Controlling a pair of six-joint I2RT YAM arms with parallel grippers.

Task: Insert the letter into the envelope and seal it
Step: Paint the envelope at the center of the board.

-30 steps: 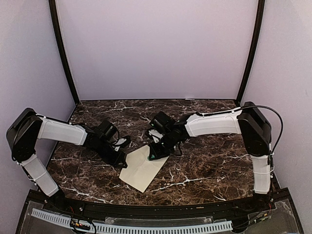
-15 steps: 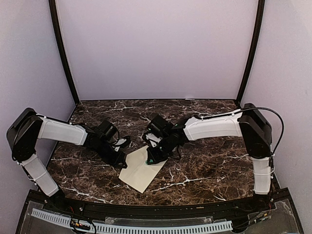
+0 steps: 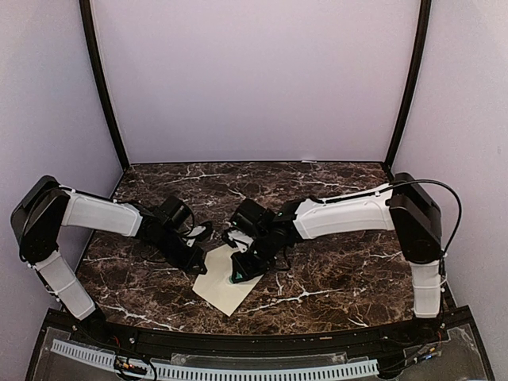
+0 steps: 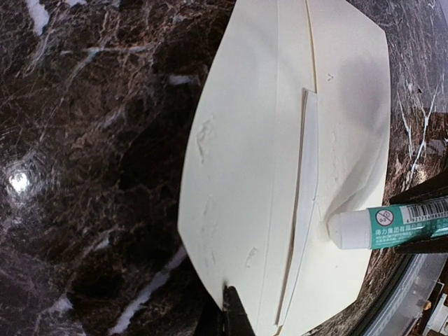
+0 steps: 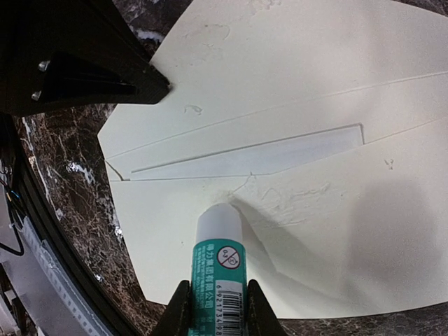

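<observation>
Marble counter [image 3: 341, 262], envelope stage: letter in, sealing judged still to do.
Left claw [image 3: 198, 267], closed on nothing, presses at the edge of the envelope [image 3: 221, 287], which lies mid-counter. The letter [image 5: 259, 157] sits inside, a pale sliver at the mouth that only the wrist views show. Right claw [image 5: 215, 311] is clamped on a glue stick [image 5: 219, 259], its tip on the paper beside the mouth.

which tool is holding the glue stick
The right tool: it grips the green glue stick. The left tool is shut, tip on the envelope.
</observation>
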